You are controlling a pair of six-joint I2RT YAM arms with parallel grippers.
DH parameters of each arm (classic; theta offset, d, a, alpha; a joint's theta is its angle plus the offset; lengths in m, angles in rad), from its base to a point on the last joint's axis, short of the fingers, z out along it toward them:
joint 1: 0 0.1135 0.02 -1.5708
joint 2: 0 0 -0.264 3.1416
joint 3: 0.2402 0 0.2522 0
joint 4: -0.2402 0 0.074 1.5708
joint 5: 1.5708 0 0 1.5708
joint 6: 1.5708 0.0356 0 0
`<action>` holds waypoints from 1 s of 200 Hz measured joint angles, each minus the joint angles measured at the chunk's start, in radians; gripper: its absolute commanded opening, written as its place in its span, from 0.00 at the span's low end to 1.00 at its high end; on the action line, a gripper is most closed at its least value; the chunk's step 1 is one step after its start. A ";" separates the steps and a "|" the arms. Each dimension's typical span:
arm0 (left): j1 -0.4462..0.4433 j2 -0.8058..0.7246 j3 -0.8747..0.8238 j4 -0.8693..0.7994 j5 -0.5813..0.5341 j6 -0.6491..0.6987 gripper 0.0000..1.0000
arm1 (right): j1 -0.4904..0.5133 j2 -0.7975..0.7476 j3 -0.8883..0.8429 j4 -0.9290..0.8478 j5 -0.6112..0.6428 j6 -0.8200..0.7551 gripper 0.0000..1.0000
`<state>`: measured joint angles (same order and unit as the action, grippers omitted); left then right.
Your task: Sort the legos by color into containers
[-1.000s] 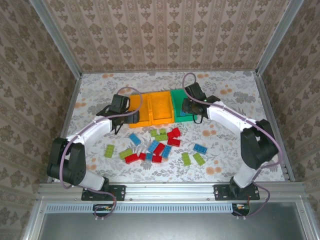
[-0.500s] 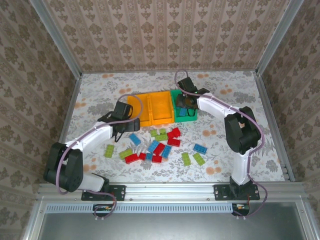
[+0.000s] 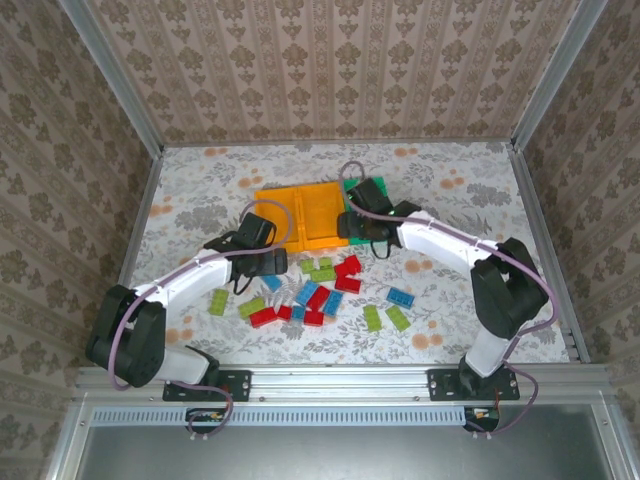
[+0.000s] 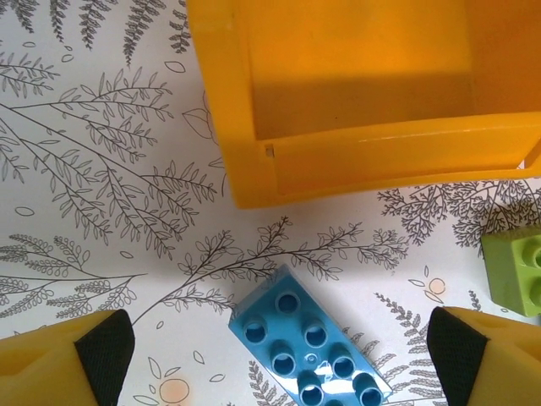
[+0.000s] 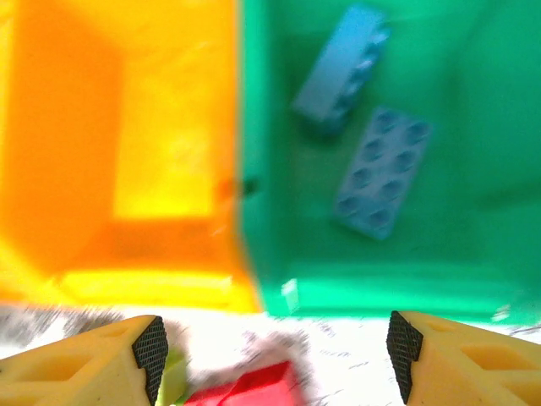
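Note:
Two orange containers (image 3: 300,212) and a green one (image 5: 380,288) stand in a row at mid-table. Two light blue legos (image 5: 380,169) lie in the green one. Red, blue and lime legos (image 3: 320,295) lie scattered on the table in front. My left gripper (image 3: 262,266) (image 4: 279,368) is open above a blue lego (image 4: 308,347), which lies between its fingers just in front of the left orange container (image 4: 355,101). My right gripper (image 3: 360,232) (image 5: 277,355) is open and empty over the green container's front edge, with a red lego (image 5: 254,389) below it.
A lime lego (image 4: 516,271) lies right of the blue one. More legos sit apart at the right (image 3: 400,296) and the left (image 3: 218,300). Metal posts and patterned walls close in the table; bare flowered cloth lies behind the containers and at both sides.
My right gripper has drawn back from over the green container to its front edge. My left gripper has moved from the left orange container toward me, down over the blue lego.

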<state>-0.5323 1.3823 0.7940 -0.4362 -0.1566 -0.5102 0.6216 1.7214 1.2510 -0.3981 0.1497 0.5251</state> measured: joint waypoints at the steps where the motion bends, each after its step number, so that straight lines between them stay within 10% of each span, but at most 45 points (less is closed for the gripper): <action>1: 0.000 0.000 0.000 0.000 0.000 0.000 0.94 | 0.003 0.000 0.000 0.000 0.000 0.001 0.71; 64: 0.035 -0.015 -0.004 -0.020 -0.033 -0.010 0.96 | 0.175 0.152 0.085 -0.024 -0.016 0.032 0.64; 200: 0.109 -0.087 -0.068 -0.006 -0.019 -0.014 0.97 | 0.188 0.296 0.151 -0.082 -0.022 0.032 0.44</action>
<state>-0.4236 1.2957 0.7265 -0.4419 -0.1761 -0.5243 0.8097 2.0174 1.4025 -0.4797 0.1280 0.5571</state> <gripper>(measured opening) 0.968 0.472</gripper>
